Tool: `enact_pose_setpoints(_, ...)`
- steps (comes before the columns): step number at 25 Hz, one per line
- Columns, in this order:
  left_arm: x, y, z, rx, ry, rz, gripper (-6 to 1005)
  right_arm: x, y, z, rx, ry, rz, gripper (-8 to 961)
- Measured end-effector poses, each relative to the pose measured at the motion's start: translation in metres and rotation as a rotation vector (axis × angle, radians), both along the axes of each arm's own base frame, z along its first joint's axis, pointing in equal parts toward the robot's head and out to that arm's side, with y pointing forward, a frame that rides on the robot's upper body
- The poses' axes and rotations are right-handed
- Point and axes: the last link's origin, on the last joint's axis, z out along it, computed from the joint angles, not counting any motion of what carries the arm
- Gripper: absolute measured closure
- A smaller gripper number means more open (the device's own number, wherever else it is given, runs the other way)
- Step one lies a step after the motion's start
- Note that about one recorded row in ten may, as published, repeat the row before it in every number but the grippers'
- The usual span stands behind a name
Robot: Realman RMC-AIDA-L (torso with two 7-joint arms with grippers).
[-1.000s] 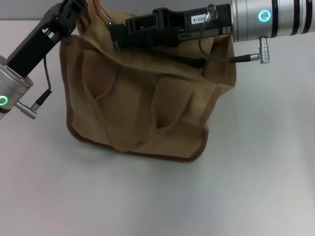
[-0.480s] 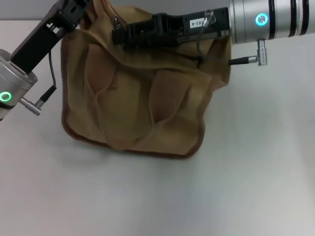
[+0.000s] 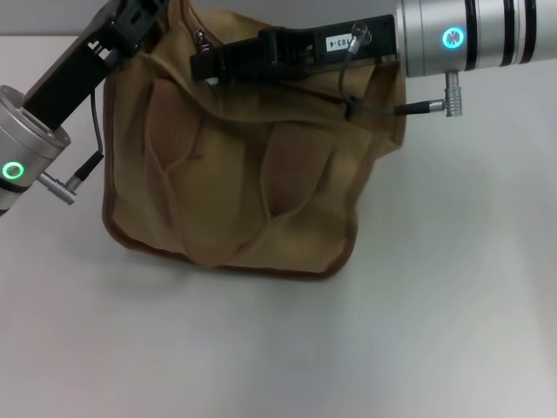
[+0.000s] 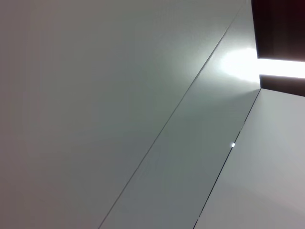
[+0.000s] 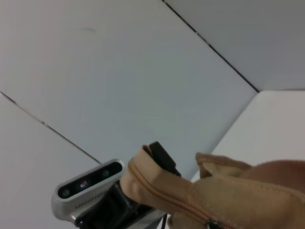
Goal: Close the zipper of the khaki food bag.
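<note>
The khaki food bag (image 3: 244, 174) stands slumped on the white table, its top pulled up toward the far left. My left gripper (image 3: 144, 13) is at the bag's far-left top end and is shut on the fabric there. One of its black fingers (image 5: 161, 156) shows against that end in the right wrist view. My right gripper (image 3: 202, 65) lies along the bag's top from the right, just in front of the small silver pull tab (image 3: 200, 37). The zipper (image 5: 162, 193) runs along the top edge to a dark slider (image 5: 212, 223). The left wrist view shows no bag.
The white table (image 3: 392, 348) stretches in front of and to the right of the bag. A cable and plug (image 3: 422, 106) hang from my right wrist over the bag's right end. The left arm's camera housing (image 5: 90, 183) shows in the right wrist view.
The bag and right arm have shifted a little to the left, the left arm slightly to the right. The right gripper has moved slightly left along the bag's top.
</note>
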Motion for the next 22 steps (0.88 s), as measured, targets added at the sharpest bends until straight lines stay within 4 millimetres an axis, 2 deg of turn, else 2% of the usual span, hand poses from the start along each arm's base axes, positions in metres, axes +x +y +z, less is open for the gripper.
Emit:
enact_pose_setpoints(4, -0.0013, -0.0007, -0.0001, 0.000, 0.001, 0.005, 942, -0.0008, 0.0005, 0.0015, 0.024, -0.002, 0.036, 541)
enact_pose_setpoints(10, -0.0014, -0.0003, -0.0004, -0.001, 0.003, 0.006, 941, -0.0015, 0.0000, 0.0011, 0.048, -0.003, 0.078, 692)
enact_pose_setpoints(12, -0.0014, -0.0003, -0.0005, -0.002, 0.003, 0.007, 940, -0.0011, -0.0005, 0.0012, 0.057, -0.003, 0.095, 697)
enact_pose_setpoints(17, -0.0015, -0.0001, -0.0004, -0.001, 0.003, 0.008, 940, 0.0016, -0.0008, 0.0015, 0.065, -0.003, 0.097, 895)
enact_pose_setpoints(22, -0.0012, 0.0005, -0.0007, 0.000, 0.005, 0.009, 939, 0.0043, -0.0014, 0.0019, 0.071, -0.001, 0.100, 943)
